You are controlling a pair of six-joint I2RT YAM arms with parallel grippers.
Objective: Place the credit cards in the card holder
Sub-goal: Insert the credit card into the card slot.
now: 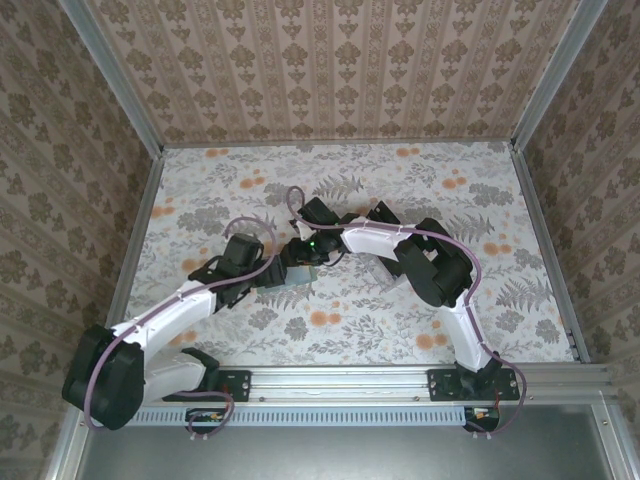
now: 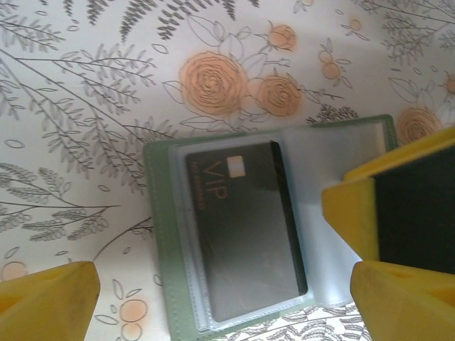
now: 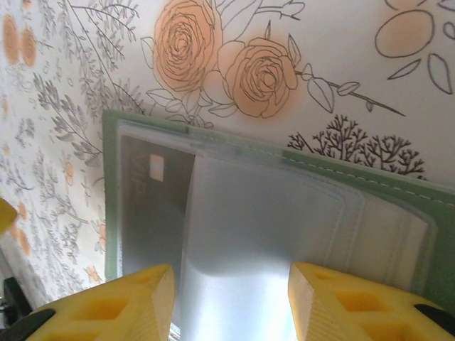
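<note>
Card: one dark card (image 2: pixel 245 227) with "VIP" in gold letters and a small pale chip sits inside a clear pocket on the left side of the card holder.
Card holder: the sage-green card holder (image 2: pixel 158 234) lies open and flat on the table, near the middle, where the two arms meet.
Sleeve: a clear plastic sleeve (image 3: pixel 284 227) bows up from the card holder, partly covering the card, and runs up between the right gripper's fingers.
Right gripper: the right gripper (image 3: pixel 231 273) is close above the card holder. Its yellow fingers are partway apart, one on each side of the raised sleeve. I cannot tell whether they are squeezing the sleeve or only flanking it.
Left gripper: the left gripper (image 2: pixel 224 273) is spread wide and grasps nothing. It hangs over the card holder, with the card below the gap.
Table: the table (image 1: pixel 500 300) has a pale floral cover with orange roses and grey ferns.
Walls: patterned walls (image 1: pixel 330 70) close in three sides.
</note>
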